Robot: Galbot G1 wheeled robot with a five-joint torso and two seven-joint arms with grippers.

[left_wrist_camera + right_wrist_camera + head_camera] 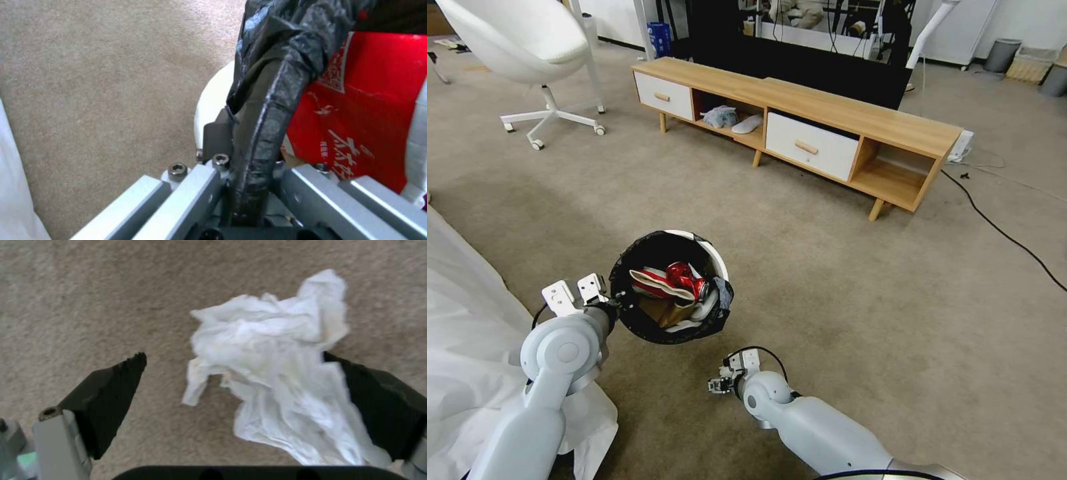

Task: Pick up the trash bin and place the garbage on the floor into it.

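The left gripper is pinching the bin by its near-left rim above the carpet, while the right gripper, fingers spread wide, is hanging over a white tissue, with open floor stretching to the far bench.

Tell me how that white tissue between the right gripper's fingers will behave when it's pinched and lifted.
The tissue looks crumpled and thin, so it will probably squash flat and hang limp. It seems very light and may cling to one finger of the right gripper, open around it on the carpet.
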